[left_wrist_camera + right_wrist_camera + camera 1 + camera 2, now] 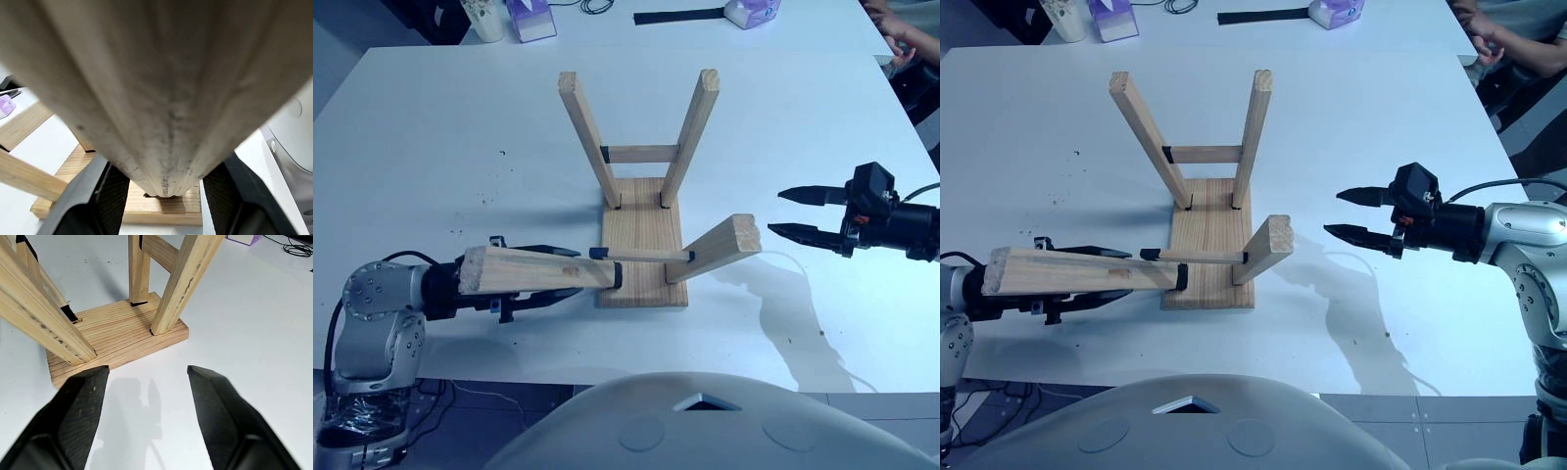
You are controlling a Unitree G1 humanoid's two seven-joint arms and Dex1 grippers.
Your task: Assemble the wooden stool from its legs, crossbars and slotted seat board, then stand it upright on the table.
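The slotted seat board [641,245] lies flat on the white table. Two legs [590,137] [690,132] stand in its far slots, joined by a crossbar [643,154]. The near pair leans over. One leg [533,269] rises, leaning left, from the board's near left corner, and my left gripper [558,274] is shut on it. A thin crossbar [641,256] with its left end free is joined to the other near leg [715,249], which tilts right. My right gripper [778,211] is open just right of that leg's free end, apart from it. In the right wrist view the seat board [122,333] lies beyond the open fingers [80,411].
Two purple boxes [530,18] [751,12], a cup [484,20] and a black strap [677,16] sit along the table's far edge. Small dark specks [489,196] dot the left side. The table's front edge runs just below the left arm.
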